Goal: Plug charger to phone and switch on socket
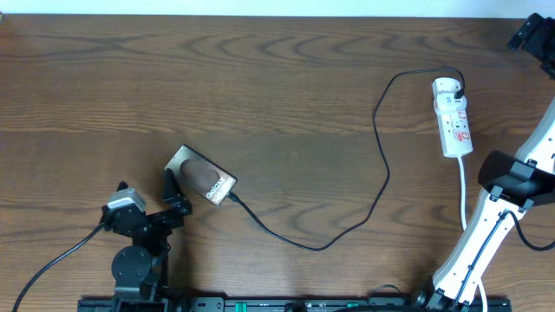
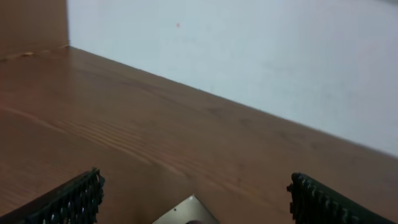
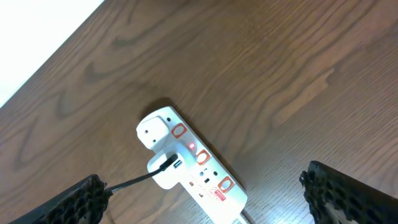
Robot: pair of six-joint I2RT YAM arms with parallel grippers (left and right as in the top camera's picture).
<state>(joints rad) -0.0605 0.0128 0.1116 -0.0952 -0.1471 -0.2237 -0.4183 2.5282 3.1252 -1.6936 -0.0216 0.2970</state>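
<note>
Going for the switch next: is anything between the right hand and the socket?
Nothing visible. In the right wrist view the socket lies on bare table ahead of the open right hand, with only the charger plugged into it, its cable leaving to one side.

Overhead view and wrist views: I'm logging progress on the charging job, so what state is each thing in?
Phone: flat on the table, cable end at its edge, seemingly plugged in.
Cable: slack, far end in an adapter on the power strip.
Power strip: adapter inserted; on or off unclear.
Left tool: open, phone corner below it.
Right tool: open, above the power strip.
</note>
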